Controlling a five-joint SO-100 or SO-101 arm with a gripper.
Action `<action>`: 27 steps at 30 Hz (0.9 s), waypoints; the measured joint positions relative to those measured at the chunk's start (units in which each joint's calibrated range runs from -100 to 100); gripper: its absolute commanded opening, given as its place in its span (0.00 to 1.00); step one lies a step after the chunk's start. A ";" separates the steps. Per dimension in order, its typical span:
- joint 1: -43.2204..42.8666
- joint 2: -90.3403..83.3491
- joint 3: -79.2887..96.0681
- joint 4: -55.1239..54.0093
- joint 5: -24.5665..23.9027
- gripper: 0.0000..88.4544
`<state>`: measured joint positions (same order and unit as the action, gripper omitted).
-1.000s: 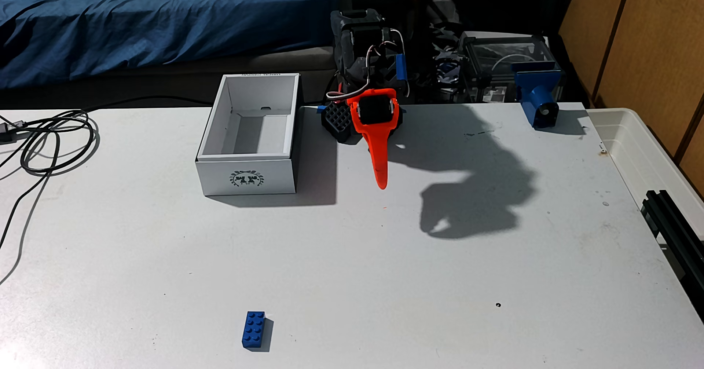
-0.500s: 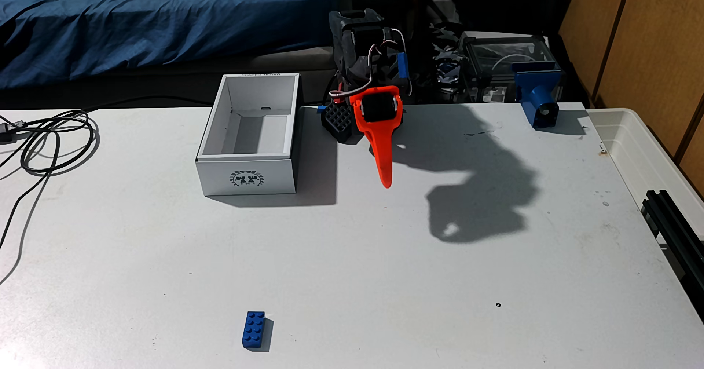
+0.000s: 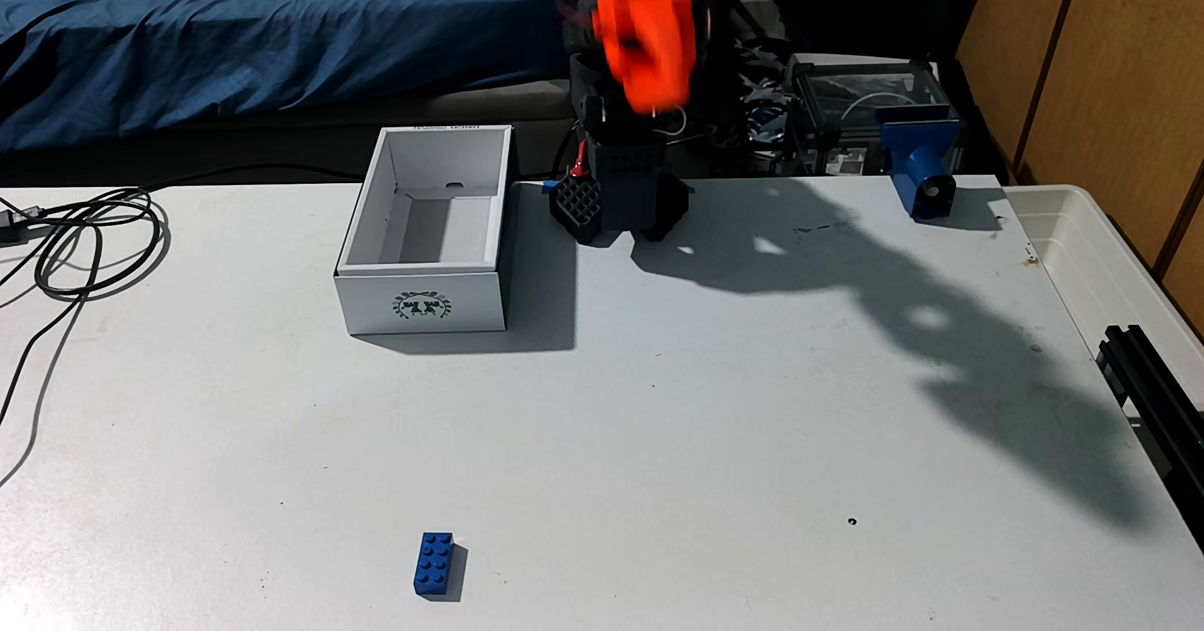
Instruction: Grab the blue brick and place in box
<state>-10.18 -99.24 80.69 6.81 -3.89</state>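
The blue brick (image 3: pixel 434 566) lies near the surface's (image 3: pixel 651 442) front edge, well apart from the box (image 3: pixel 422 292), while the blurred orange gripper (image 3: pixel 645 38), its opening impossible to tell, hangs above the back edge.

The orange gripper (image 3: pixel 648 93) is seen raised high above the arm's black base (image 3: pixel 622 198) at the far edge of the table, near the top of the fixed view. It is heavily blurred, so whether its jaws are parted or closed cannot be made out. Nothing is seen held in it.
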 measured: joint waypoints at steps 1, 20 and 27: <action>0.00 0.00 -1.61 -2.90 0.00 0.01; 0.22 18.67 -34.15 -13.53 0.00 0.01; 5.46 42.48 -52.66 -3.69 0.00 0.01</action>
<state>-4.72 -56.76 28.03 3.12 -3.89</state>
